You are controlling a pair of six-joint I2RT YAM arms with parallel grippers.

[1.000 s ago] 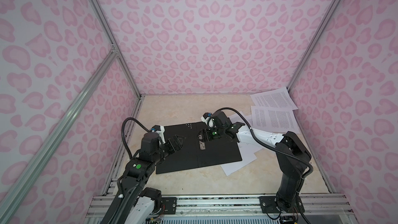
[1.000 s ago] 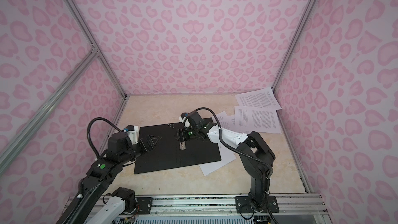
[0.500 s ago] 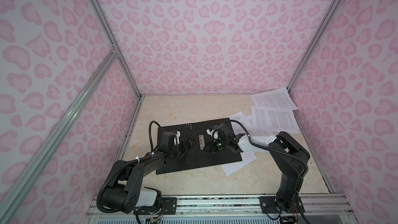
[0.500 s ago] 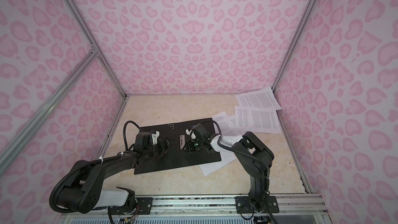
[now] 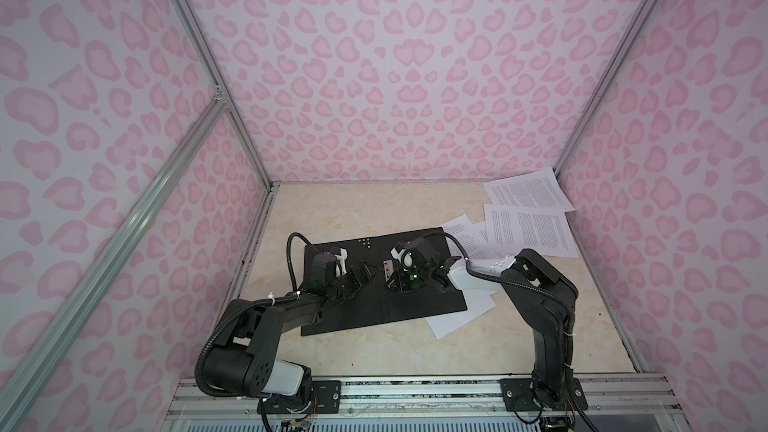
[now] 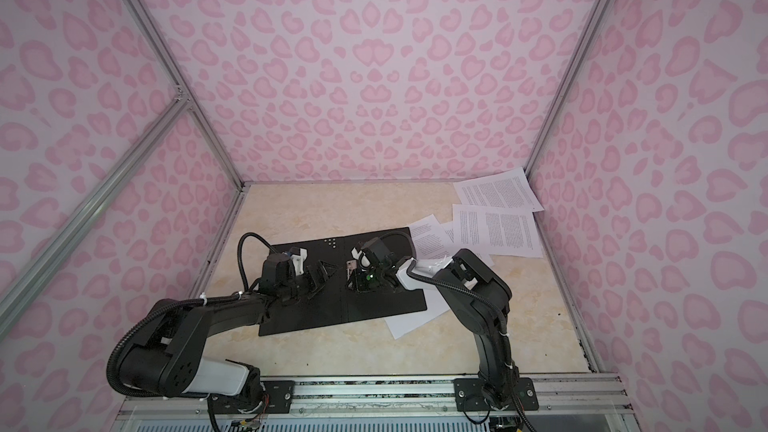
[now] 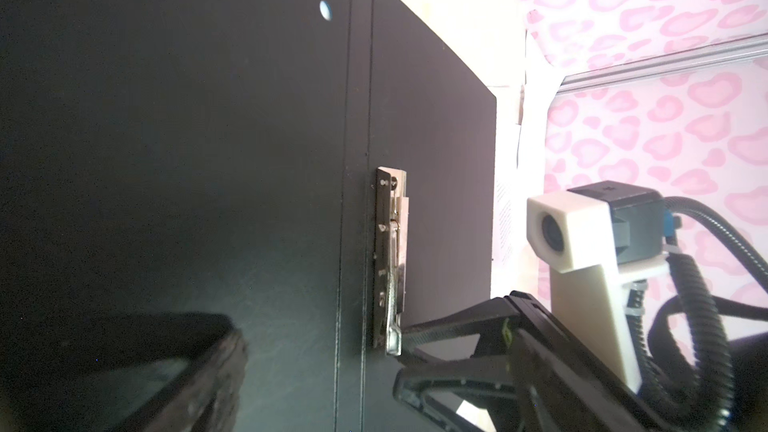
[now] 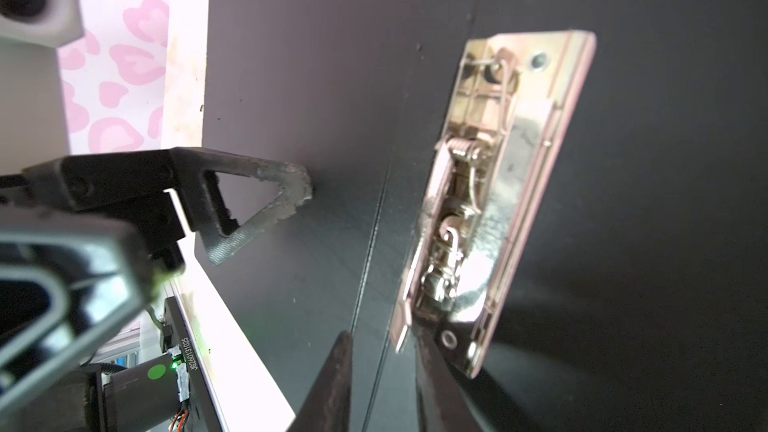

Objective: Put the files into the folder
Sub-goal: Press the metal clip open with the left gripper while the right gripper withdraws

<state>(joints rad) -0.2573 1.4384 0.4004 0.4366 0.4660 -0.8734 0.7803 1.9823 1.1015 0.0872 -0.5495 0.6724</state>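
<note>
Pink spotted walls (image 5: 374, 76), aluminium frame beams (image 5: 135, 222), beige marbled tabletop (image 5: 353, 209)

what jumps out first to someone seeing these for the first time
The folder lies open, black inside up, mid-table, with the left gripper open above its left half and the right gripper at the end of the metal clip by the spine. The files lie scattered on the right side, all boxed in by pink heart-print walls.

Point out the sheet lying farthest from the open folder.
The sheet in the far right corner; the others lie closer to the folder.
</note>
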